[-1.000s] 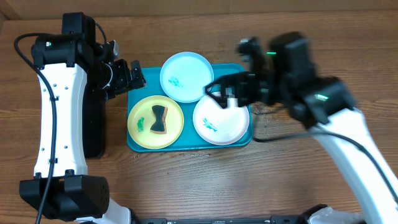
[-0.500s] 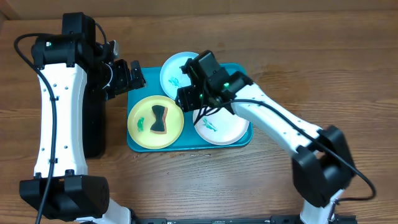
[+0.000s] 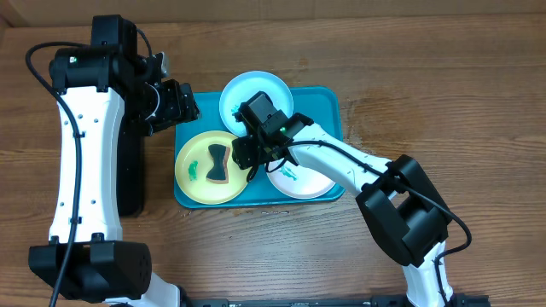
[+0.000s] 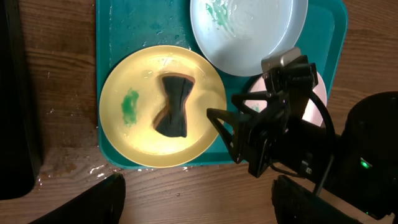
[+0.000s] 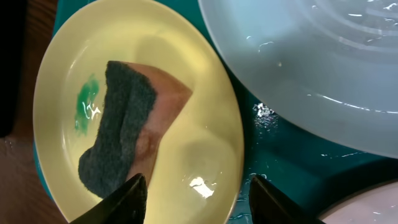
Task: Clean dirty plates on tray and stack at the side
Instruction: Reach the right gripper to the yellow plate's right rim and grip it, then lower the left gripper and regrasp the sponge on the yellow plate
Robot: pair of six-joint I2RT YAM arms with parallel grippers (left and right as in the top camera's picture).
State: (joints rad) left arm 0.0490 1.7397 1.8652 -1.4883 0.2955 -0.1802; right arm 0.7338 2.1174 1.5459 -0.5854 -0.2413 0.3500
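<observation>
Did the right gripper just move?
Yes. The right gripper moved left across the teal tray, from above the white plate to the right edge of the yellow plate.

Teal-blue tray on a warm brown table with darker wood grain. At the far side of the tray, a light blue plate with a small green smear. Near left, a yellow-green plate with a bright green smear, and on it a sponge, dark grey on its scouring face, orange-tan beneath. Near right, a white plate with blue-green smears. Left of the teal tray, a plain black narrow tray. Both arms white with black joints: left arm, right arm.
</observation>
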